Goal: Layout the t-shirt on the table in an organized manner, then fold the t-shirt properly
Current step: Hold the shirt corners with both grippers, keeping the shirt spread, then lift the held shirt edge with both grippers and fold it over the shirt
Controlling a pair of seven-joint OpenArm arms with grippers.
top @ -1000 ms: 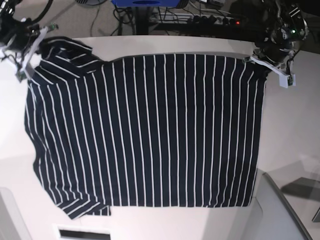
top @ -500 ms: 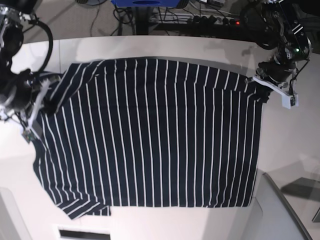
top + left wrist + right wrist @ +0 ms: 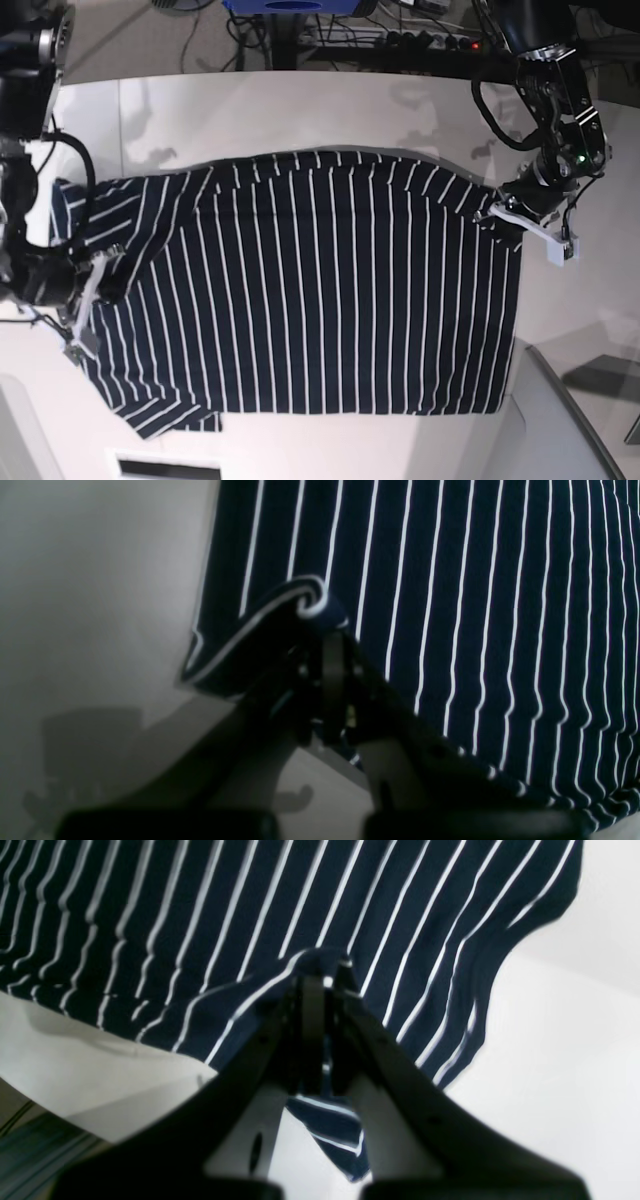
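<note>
The dark navy t-shirt point(image 3: 330, 300) with thin white stripes lies spread on the white table point(image 3: 300, 110). Its far edge is lifted and drawn toward the near side. On the right of the base view, my left gripper point(image 3: 515, 222) is shut on the shirt's far right corner. The left wrist view shows that gripper point(image 3: 330, 637) pinching a rolled hem of the t-shirt point(image 3: 500, 605). My right gripper point(image 3: 92, 290) is shut on the fabric at the left, near the sleeve. In the right wrist view it point(image 3: 321, 980) holds a bunched fold of the t-shirt point(image 3: 200, 900).
Cables and a power strip point(image 3: 420, 40) lie beyond the table's far edge. A grey slanted object point(image 3: 560, 420) stands at the near right corner. A white slotted part point(image 3: 165, 465) sits at the near left edge. Bare tabletop point(image 3: 575, 1040) surrounds the shirt.
Both grippers have come toward the near side, pulling the shirt's far edge with them. The far strip of the table that the shirt covered is now bare.
</note>
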